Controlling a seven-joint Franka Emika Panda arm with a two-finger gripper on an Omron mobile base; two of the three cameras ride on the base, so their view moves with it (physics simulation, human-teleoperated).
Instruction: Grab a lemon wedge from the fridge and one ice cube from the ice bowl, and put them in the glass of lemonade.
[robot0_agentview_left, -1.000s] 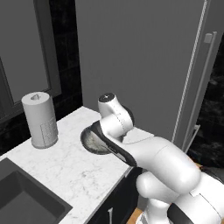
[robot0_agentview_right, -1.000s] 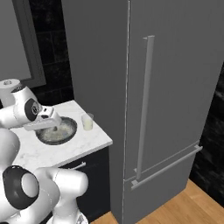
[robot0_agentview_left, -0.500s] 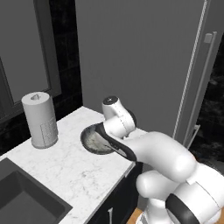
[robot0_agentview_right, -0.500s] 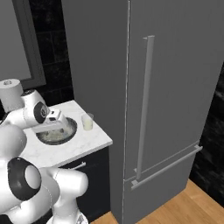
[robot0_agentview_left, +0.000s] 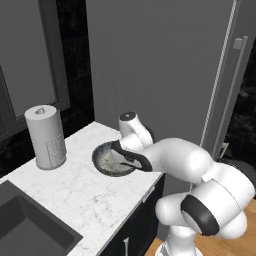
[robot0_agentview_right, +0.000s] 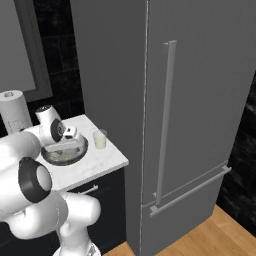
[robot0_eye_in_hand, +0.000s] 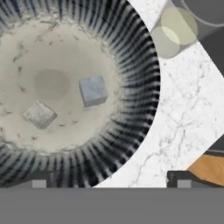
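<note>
The ice bowl (robot0_eye_in_hand: 131, 57) has a dark ribbed rim and a pale speckled inside, and two ice cubes lie in it: a grey one (robot0_eye_in_hand: 92, 91) near the middle and a paler one (robot0_eye_in_hand: 40, 114) to its left. My gripper (robot0_eye_in_hand: 109, 180) hangs open just above the bowl (robot0_agentview_right: 75, 154), its fingertips (robot0_eye_in_hand: 39, 180) far apart and holding nothing. The glass of lemonade (robot0_agentview_right: 100, 139) stands on the counter just beyond the bowl's rim, also seen as glass (robot0_eye_in_hand: 175, 31). The fridge (robot0_agentview_right: 200, 100) is shut, so the lemon wedge is hidden.
A white paper-towel roll (robot0_agentview_left: 46, 136) stands at the back left of the marble counter (robot0_agentview_left: 75, 195). A dark sink (robot0_agentview_left: 25, 220) lies at the front left. The fridge's long bar handle (robot0_agentview_right: 165, 120) rises right of the counter's end.
The hand has shifted slightly over the ice bowl, closer to the glass. The jaws stayed open. Nothing else moved.
</note>
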